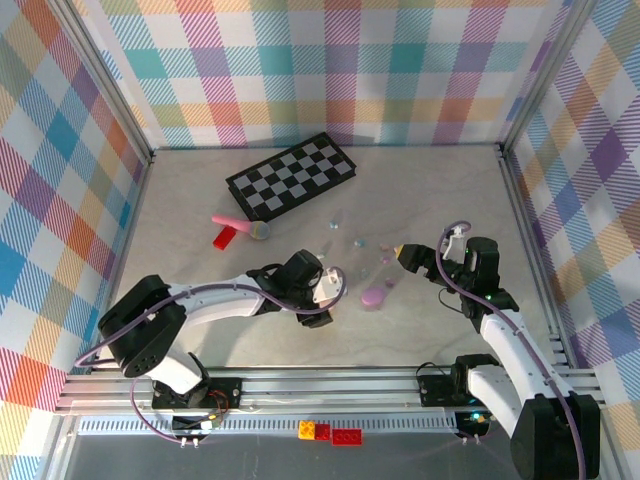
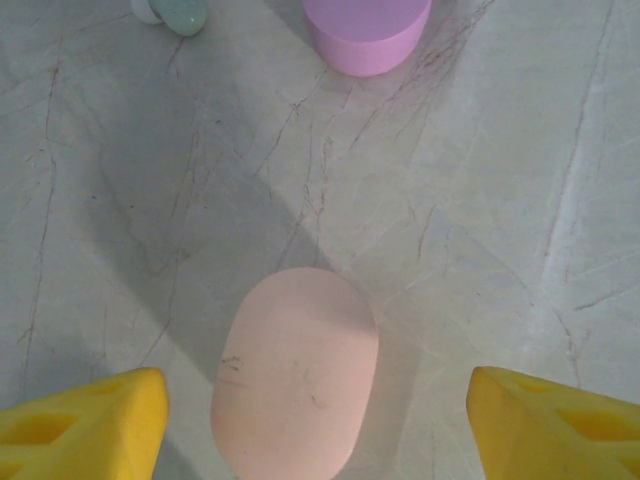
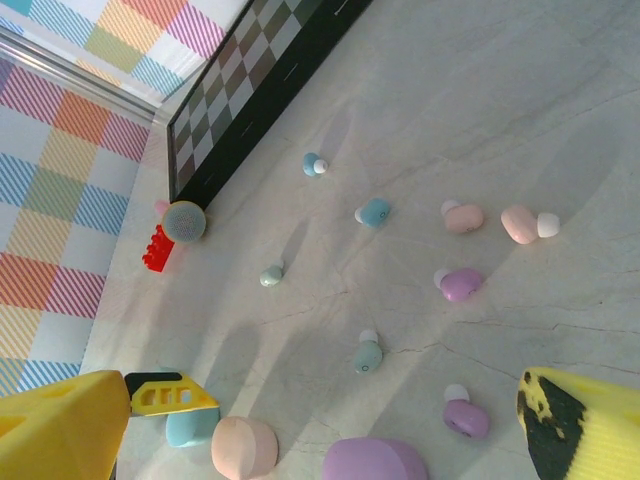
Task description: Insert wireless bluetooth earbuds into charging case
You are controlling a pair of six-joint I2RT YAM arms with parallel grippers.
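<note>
Earbuds [image 3: 458,284] are lying loose across the middle of the counter [image 3: 560,120], on the near side of the checkerboard [image 3: 240,85] that is sitting toward the far edge, and none of them is sitting in a case yet. I am hanging my left pincer [image 2: 315,405] low over the peach case [image 2: 295,375], which is lying flat nearer the near edge, lid down as far as I can tell. My yellow fingers [image 2: 85,425] are standing apart on either side of it, touching nothing. I judge I am lining up to take it across its narrow width, to steady or open it. The purple case [image 2: 367,35] is sitting just beyond, with a greenish bud [image 2: 180,15] near it. My left arm is reaching in low from the left. My right pincer [image 3: 320,430] is gaping wide and empty, tilting down over the buds near the purple case.
</note>
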